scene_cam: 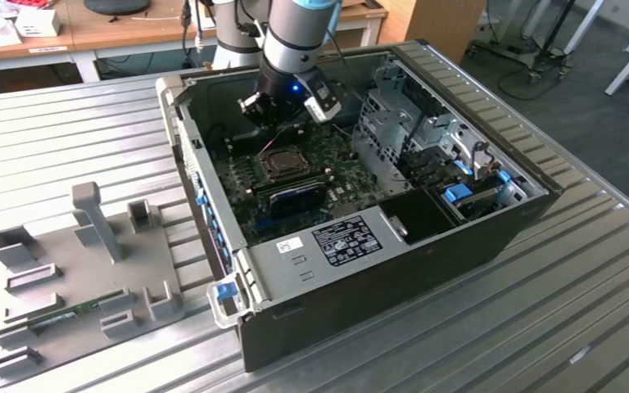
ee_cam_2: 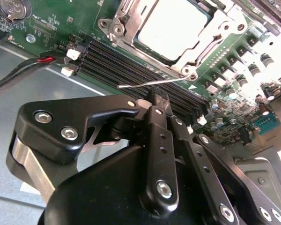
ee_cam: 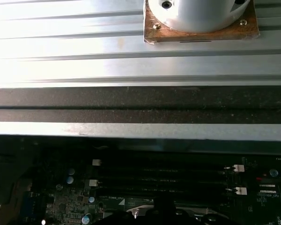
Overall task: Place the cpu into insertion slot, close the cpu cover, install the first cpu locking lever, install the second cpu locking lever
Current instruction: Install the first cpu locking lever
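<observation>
The cpu (ee_cam_2: 171,28) sits under the lowered cpu cover (ee_cam_2: 127,19) — both look done — yet a locking lever (ee_cam_2: 145,85) juts unlatched beside the gripper (ee_cam_2: 158,99), claw pinched narrow, seemingly empty.

wooden desk (scene_cam: 161,31) and grey floor (scene_cam: 588,82) lie beyond the ribbed metal table (scene_cam: 52,139)

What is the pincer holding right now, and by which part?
Nothing visibly gripped: the shut pincer sits at the locking lever, partway along its thin rod.
</observation>
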Controlling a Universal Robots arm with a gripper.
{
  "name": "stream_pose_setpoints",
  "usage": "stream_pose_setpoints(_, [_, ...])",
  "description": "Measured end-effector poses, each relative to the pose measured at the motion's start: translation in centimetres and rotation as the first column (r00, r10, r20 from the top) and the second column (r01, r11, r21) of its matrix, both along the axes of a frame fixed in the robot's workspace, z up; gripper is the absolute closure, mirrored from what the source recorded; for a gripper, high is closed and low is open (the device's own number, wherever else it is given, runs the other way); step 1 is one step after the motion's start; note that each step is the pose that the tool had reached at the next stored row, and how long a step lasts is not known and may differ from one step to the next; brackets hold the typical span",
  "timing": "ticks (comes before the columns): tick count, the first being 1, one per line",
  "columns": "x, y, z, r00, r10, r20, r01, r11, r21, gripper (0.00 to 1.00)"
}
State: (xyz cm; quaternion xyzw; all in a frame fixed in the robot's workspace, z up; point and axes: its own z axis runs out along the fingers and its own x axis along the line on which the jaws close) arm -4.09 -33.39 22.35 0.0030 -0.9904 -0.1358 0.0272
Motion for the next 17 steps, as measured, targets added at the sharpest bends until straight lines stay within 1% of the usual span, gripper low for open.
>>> stream_pose_setpoints(4, [0.16, 0.0, -0.04, 1.0, 0.0, 0.0002, 0.0, 1.0, 0.0014, 0.89])
stream_pose_setpoints(9, [0.26, 0.0, -0.23, 1.0, 0.0, 0.0002, 0.0, 0.9999, 0.0112, 0.89])
stream_pose_setpoints(12, [0.39, 0.0, -0.27, 1.0, 0.0, -0.0001, 0.0, 0.9999, 0.0125, 0.89])
stream_pose_setpoints(17, [0.47, -0.04, -0.3, 1.0, 0.0, 0.0001, 0.0, 0.9999, 0.0126, 0.89])
